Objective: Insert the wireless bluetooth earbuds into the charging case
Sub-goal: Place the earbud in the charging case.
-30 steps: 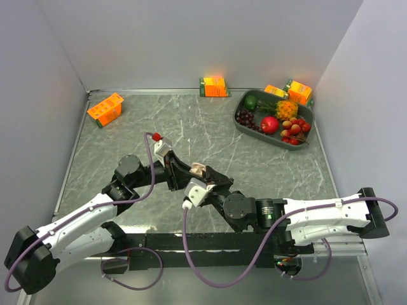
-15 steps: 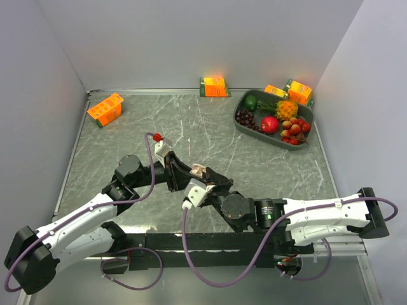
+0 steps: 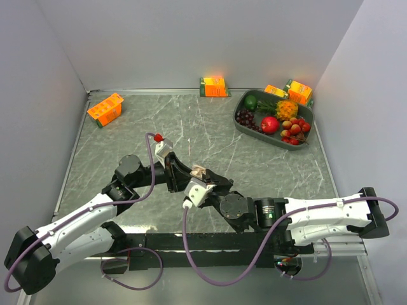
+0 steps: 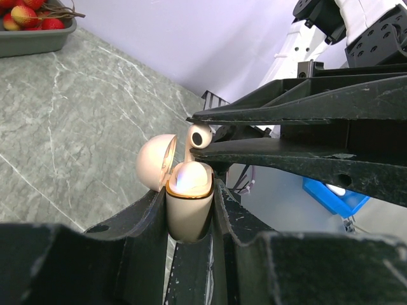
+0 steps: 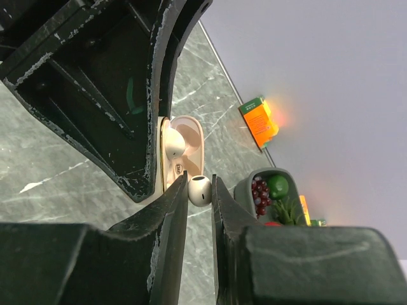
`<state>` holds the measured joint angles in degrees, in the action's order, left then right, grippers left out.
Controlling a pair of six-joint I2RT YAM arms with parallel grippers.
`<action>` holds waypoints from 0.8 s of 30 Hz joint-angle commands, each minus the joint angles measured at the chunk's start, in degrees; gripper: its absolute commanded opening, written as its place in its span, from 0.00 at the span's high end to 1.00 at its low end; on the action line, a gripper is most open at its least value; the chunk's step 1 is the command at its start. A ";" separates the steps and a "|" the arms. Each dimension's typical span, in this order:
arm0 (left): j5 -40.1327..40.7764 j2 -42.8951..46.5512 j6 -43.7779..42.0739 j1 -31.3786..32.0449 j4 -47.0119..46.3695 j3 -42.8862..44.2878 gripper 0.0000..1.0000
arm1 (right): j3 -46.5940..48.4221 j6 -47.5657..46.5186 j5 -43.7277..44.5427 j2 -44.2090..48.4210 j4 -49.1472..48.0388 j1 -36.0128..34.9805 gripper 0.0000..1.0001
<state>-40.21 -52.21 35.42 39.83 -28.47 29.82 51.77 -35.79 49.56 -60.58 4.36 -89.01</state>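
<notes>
Two arms converge over the near middle of the table. Everything else stands well apart at the far edge: the fruit tray and four orange cartons.

The left arm acts as the fixture. The left gripper has both jaws pressed against the sides of the charging case. It holds the case upright off the surface with the lid swung back, so the opening faces the approaching part.

The right arm acts as the inserter. The right gripper pinches one earbud, by its round head, with the stem leading. The earbud is just beside the case rim and not yet inside (whether it touches the lid edge cannot be told). A fingertip pinch leaves the stem free to enter a socket.

Limits of view:
- The fingers cover part of the head.
- A pale rounded form already sits in the case, probably a seated earbud.
- The free socket is not visible.
- From above, the case and earbud merge into one small pale patch.
- No further earbuds can be found.
</notes>
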 commanded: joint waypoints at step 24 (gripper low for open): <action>1.45 1.93 -0.18 -0.28 -3.61 0.85 0.99 | 6.33 3.45 -3.86 -0.86 -0.49 -1.69 1.00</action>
<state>-40.27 -50.81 35.40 39.81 -29.34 29.82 54.43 -33.50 49.50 -60.93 5.67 -89.12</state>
